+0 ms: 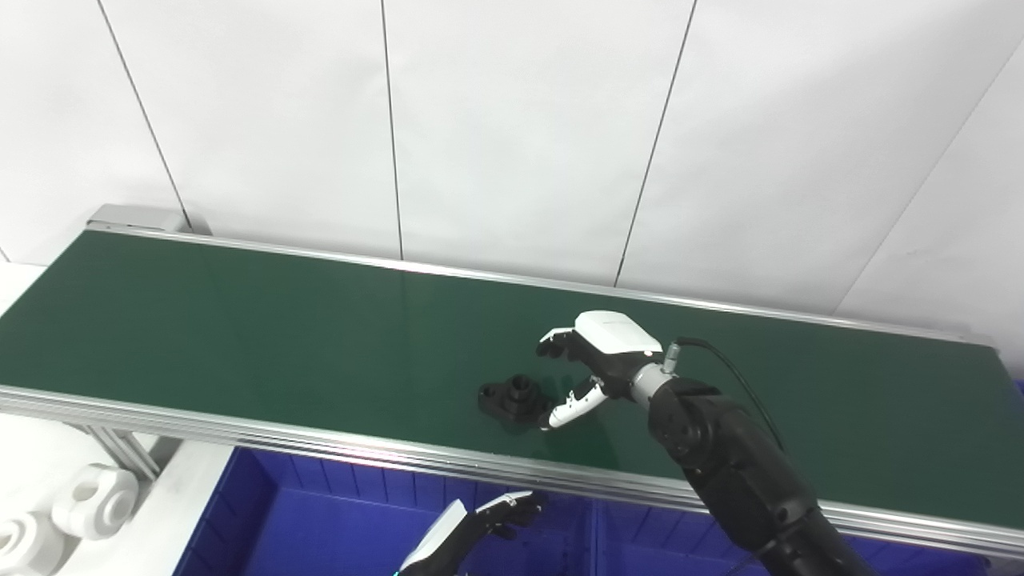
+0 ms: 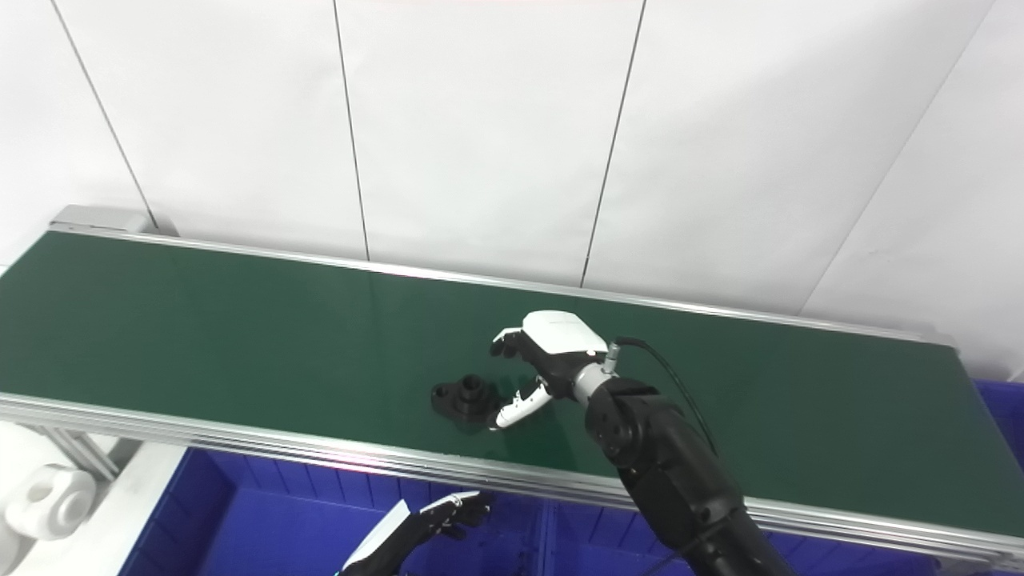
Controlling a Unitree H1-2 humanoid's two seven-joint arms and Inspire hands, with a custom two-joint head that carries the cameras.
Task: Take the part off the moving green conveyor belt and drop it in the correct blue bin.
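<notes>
A small black part (image 1: 512, 398) with a round boss lies on the green conveyor belt (image 1: 240, 336) near its front edge. My right hand (image 1: 596, 356) hovers just to the right of it, open, fingers spread, with its white thumb tip close beside the part; contact cannot be told. My left hand (image 1: 488, 520) is low at the bottom, over a blue bin (image 1: 320, 520) in front of the belt, fingers apart and holding nothing.
An aluminium rail (image 1: 240, 432) runs along the belt's front edge. White parts (image 1: 88, 500) lie on a white surface at the lower left. A second blue bin (image 2: 1000, 400) shows at the right edge. White wall panels stand behind the belt.
</notes>
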